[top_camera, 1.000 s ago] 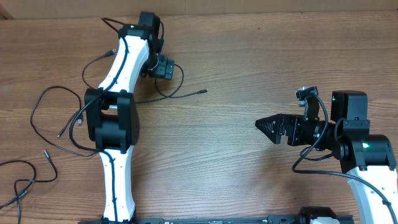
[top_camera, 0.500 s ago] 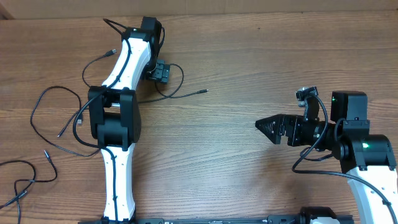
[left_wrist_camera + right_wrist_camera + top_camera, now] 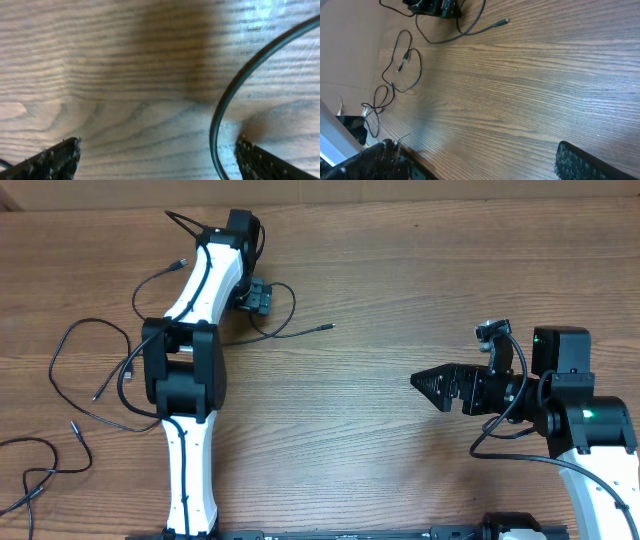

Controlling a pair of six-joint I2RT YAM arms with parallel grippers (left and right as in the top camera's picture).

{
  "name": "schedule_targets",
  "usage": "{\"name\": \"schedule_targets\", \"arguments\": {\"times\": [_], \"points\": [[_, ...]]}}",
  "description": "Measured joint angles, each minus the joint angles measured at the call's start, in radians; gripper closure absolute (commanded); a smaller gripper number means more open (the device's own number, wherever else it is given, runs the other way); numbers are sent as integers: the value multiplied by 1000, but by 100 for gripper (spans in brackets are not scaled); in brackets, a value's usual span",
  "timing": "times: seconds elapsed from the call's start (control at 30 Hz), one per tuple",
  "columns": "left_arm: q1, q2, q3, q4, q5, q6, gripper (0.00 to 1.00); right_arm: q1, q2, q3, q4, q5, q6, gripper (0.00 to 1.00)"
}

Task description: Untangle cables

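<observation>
Far-left cable (image 3: 55,470) is lying at the table (image 3: 400,270) edge, bending back on itself. Just right of it, looped cable (image 3: 52,370) is making a big open ring, with one side running under the left arm (image 3: 185,380). Left arm is stretching up the table. Left gripper (image 3: 262,297) is sitting low over the wood at the top, jaws spread wide, not clamping anything. In the left wrist view its fingertips (image 3: 50,160) are standing far apart. The plug-ended cable (image 3: 235,90) is curving down between them, just inside the right-hand tip; can't tell if it's touching. From overhead that cable is looping around the left gripper, with its plug end lying out to the right on bare wood. Right gripper (image 3: 435,387) is hanging well apart from all the cables, pointing left, jaws spread wide. In the right wrist view there's only bare wood between its fingers (image 3: 590,160); it's holding nothing.
</observation>
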Motion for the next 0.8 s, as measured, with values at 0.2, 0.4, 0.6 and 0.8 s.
{"name": "schedule_targets", "arguments": {"times": [0.2,0.4,0.6,0.8], "points": [[1,-8,-18,27,-1,0,0,0,0,0,0,0,0,0],[82,-9,-19,50,16,-60,0,0,0,0,0,0,0,0],[253,-9,-20,39,54,-82,0,0,0,0,1,1,0,0],[333,-9,-21,31,40,-206,0,0,0,0,6,0,0,0]]}}
